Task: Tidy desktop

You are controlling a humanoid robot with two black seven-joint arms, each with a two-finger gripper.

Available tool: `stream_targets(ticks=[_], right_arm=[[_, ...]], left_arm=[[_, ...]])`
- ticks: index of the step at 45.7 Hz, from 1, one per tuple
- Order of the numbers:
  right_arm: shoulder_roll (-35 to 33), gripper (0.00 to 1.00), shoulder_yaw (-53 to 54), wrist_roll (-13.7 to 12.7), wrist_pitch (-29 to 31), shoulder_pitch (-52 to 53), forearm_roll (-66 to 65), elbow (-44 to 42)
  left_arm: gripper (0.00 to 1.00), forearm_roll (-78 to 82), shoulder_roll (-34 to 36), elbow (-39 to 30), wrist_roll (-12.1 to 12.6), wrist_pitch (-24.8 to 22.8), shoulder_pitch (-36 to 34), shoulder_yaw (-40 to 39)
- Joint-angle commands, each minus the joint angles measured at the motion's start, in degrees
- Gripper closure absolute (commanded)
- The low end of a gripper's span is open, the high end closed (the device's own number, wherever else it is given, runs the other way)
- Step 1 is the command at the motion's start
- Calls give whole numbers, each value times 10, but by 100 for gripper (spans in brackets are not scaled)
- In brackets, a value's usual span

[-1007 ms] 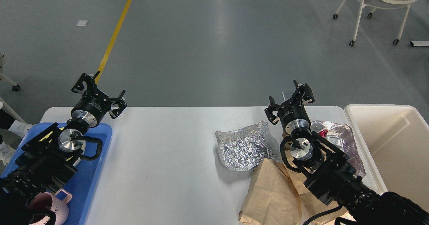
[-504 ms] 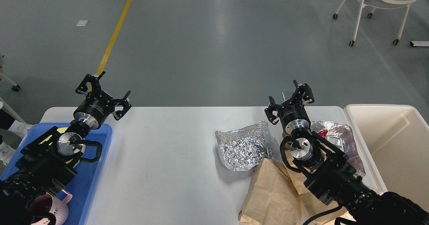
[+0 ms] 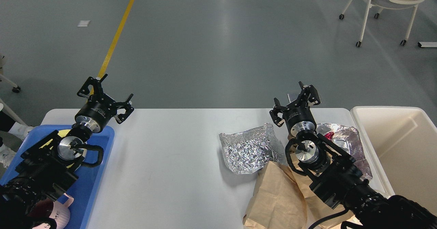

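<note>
- Nearest, at the lower left, a pink mug [image 3: 56, 213] sits in the blue tray [image 3: 99, 160], well behind the left fingers and partly hidden by the left arm.
- At the lower right, a brown paper bag [image 3: 278, 196] lies crumpled on the tabletop [image 3: 170, 160], behind and below the right fingers.
- A crinkled silver foil bag [image 3: 247, 150] rests just beyond the paper bag, touching its upper edge, to the left of the right arm.
- A second foil wrapper [image 3: 344, 138] with a spot of red on it lies on the other side of that arm, beside the cream-white bin [image 3: 403, 147].
- The right gripper [image 3: 296, 101] hangs over the far edge of the tabletop, fingers spread apart and holding nothing.
- The left gripper [image 3: 106, 94] hangs past the far left corner of the tabletop, beyond the tray, fingers likewise wide apart and empty.
- The white tabletop spreads wide beneath both arms, bare between the two sets of fingers.
- Farther off, a yellow line [image 3: 117, 34] runs across the grey floor, and a wheeled chair [image 3: 385, 3] stands at the far right.
</note>
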Motion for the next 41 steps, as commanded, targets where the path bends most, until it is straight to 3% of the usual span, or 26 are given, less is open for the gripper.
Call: stream_targets(ticks=[1, 6, 16, 30, 41], right_arm=[[0, 0, 0, 0, 0, 0, 0, 0], [0, 0, 0, 0, -1, 0, 0, 0], [0, 0, 0, 0, 0, 0, 0, 0], [0, 0, 0, 0, 0, 0, 0, 0], [0, 0, 0, 0, 0, 0, 0, 0]], left_arm=[[0, -1, -1, 26, 0, 4, -14, -4], [0, -1, -10, 65, -4, 10, -22, -6], [0, -2, -16, 71, -48, 19, -22, -5], [1, -2, -20, 69, -59, 11, -19, -7], [0, -1, -21, 68, -84, 6, -18, -7]])
